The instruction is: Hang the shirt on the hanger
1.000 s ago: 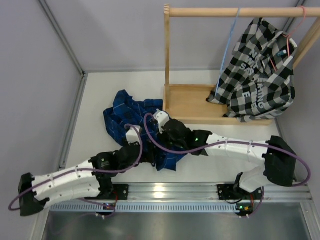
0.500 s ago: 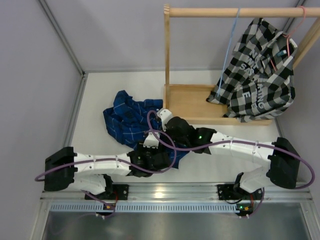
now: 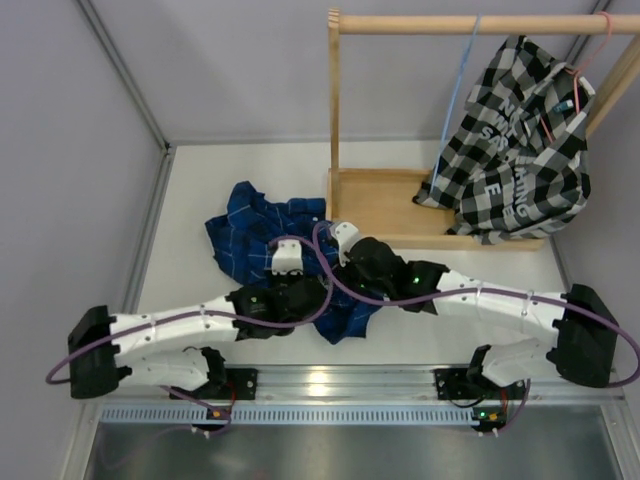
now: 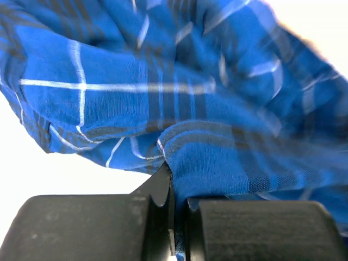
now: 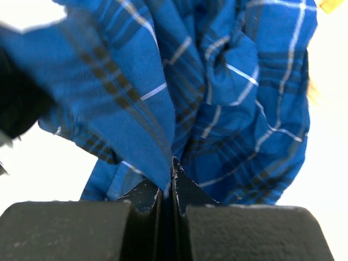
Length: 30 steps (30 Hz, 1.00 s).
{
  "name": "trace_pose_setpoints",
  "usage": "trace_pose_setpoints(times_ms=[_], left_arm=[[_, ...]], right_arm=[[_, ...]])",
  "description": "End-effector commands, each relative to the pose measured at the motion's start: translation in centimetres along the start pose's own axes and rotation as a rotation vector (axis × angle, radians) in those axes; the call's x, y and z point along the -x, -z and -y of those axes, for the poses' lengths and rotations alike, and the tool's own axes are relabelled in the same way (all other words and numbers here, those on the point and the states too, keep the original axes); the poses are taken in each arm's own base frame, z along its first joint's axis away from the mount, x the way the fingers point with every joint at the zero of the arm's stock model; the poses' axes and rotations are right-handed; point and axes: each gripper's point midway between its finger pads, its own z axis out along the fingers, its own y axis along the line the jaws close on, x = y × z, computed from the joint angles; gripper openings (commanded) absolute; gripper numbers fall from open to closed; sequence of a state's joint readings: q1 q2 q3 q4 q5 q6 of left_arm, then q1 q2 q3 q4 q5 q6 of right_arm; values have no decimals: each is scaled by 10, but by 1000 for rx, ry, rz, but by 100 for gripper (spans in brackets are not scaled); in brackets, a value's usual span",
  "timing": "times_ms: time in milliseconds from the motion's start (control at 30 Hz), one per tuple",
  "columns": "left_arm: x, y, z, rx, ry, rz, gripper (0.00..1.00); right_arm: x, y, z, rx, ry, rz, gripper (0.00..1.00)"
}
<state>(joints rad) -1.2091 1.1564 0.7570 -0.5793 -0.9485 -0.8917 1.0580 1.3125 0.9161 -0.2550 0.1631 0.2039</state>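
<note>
A royal-blue soft-fabric shirt with thin white checks (image 3: pixel 255 235) lies crumpled on the white bench (image 3: pixel 200 180), just left of and in front of the tray base of a light wooden clothes rack (image 3: pixel 375 205). Both arms reach in over the near right part of the heap, and their wrists sit close together there.

The left claw (image 4: pixel 169 182) is closed: in its wrist view the black fingers (image 4: pixel 157 190) pinch a fold of the blue cloth, which bulges out just above them. The right claw (image 5: pixel 173 171) is closed as well, nipping a pleat of the same shirt between its tips, with the fabric fanning away from the pinch. The rest of the shirt spreads toward the far left of the bench.

A thin light-blue hanger (image 3: pixel 458 85) hangs by its hook from the rack's top rail, bare and well apart from the blue shirt. To its right on the same rail, a black-and-white checked shirt with lettering (image 3: pixel 520 150) hangs on a pink hanger (image 3: pixel 592 48).
</note>
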Motion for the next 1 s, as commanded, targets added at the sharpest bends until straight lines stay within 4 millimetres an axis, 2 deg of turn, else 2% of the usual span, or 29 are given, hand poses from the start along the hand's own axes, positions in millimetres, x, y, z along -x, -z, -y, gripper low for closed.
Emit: trace_pose_setpoints(times_ms=[0,33,67,133,167,200,233,267,300,333,367,400,433,467,500,533,567,600,633,667,700,733,767,800,833,867,900,933,967], left_arm=[[65,17,-26,-10,62,93,0],[77,22,-28,-26,64,108,0],[103,33,-26,-54,97,141,0],[139,53,-28,-102,64,197,0],[177,73,-26,-153,64,250,0],[196,85,-24,-182,62,278,0],[243,113,-27,-234,118,350,0],[267,129,-29,-262,128,392,0],[285,140,-21,-308,55,416,0],[332,177,-31,-370,110,504,0],[352,194,-31,-417,106,546,0],[363,206,-10,-518,22,573,0],[384,229,-13,-579,38,631,0],[389,234,-6,-612,28,642,0],[389,231,4,-627,21,630,0],[381,221,13,-624,7,602,0],[371,211,18,-606,7,569,0],[360,198,20,-571,10,537,0],[332,165,20,-460,-13,469,0],[318,153,16,-417,30,434,0],[302,140,14,-375,36,404,0],[262,112,17,-322,-13,336,0],[250,109,16,-333,50,321,0],[232,100,19,-336,56,294,0],[191,79,23,-325,14,226,0],[177,77,34,-387,46,204,0],[160,70,39,-402,37,178,0],[128,54,39,-390,4,125,0],[113,47,46,-407,9,86,0]], right_arm=[[32,22,12,-18,-51,127,0],[37,27,10,-4,-51,144,0],[48,39,4,33,-56,182,0],[78,59,-6,96,-46,255,0],[90,73,-18,164,-36,279,0],[126,97,-26,202,-29,355,0],[142,108,-35,251,1,373,0],[160,124,-45,303,28,396,0],[200,164,-51,330,49,470,0],[214,170,-56,339,85,474,0],[232,188,-60,356,102,503,0],[261,230,-62,369,122,575,0],[270,231,-65,371,129,572,0],[280,243,-64,370,131,595,0],[289,257,-62,363,128,627,0],[286,257,-58,345,123,622,0],[283,252,-50,301,111,614,0],[261,225,-46,272,95,537,0],[255,226,-35,220,64,551,0],[219,187,-27,173,51,445,0],[201,174,-24,158,13,413,0],[187,176,-20,150,-11,416,0],[176,165,-17,136,-37,419,0],[130,133,-14,120,-77,318,0],[118,134,-9,114,-109,331,0],[84,110,-5,95,-128,279,0],[70,103,-2,87,-170,263,1],[61,101,3,69,-187,264,3],[41,89,11,38,-203,224,3]])
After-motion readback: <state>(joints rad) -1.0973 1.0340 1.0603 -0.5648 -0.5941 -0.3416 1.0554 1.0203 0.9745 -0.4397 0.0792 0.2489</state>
